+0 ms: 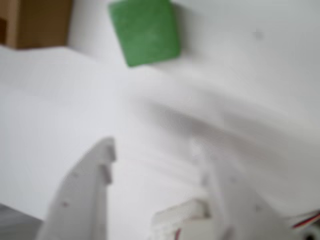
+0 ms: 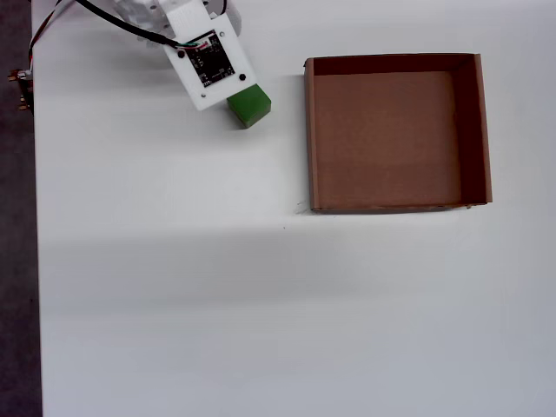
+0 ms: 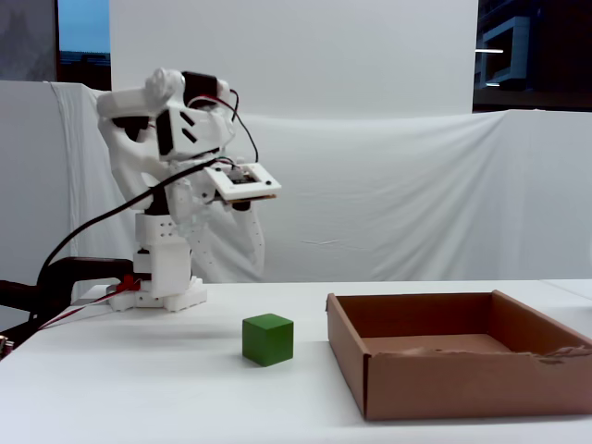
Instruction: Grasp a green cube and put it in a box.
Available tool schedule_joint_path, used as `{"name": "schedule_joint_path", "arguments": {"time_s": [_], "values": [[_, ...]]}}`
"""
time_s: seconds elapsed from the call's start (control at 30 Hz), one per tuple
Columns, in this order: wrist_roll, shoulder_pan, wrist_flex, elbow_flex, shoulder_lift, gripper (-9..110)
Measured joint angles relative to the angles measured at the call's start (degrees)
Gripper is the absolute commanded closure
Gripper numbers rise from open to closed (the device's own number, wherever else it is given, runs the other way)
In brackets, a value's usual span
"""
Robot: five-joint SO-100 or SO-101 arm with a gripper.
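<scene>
white table (image 2: pixel 174 304): green cube (image 2: pixel 250 105) left of box (image 2: pixel 396 207), w/ hand (image 3: pixel 242 242) above.

The wrist view is blurred throughout: the gripper (image 1: pixel 155 185) shows only as two soft white fingers cut off by the bottom edge, and the box (image 1: pixel 35 22) is clipped at the top left corner. In the overhead view, the camera board (image 2: pixel 208 62) covers the green cube's (image 2: pixel 252 106) far left part and hides the gripper.

White table (image 2: pixel 174 304), white cloth backdrop (image 3: pixel 388 194) behind, dark window (image 3: pixel 532 55) upper right.
</scene>
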Motion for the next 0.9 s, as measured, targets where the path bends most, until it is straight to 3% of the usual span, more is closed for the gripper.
{"name": "schedule_joint_path", "arguments": {"time_s": [0.57, 0.7, 0.9], "values": [[-6.0, 1.1, -4.1, -5.5, -11.4, 80], [-6.0, 1.8, -4.1, -7.0, -13.6, 74], [-6.7, 1.8, -4.5, -9.0, -17.3, 73]]}}
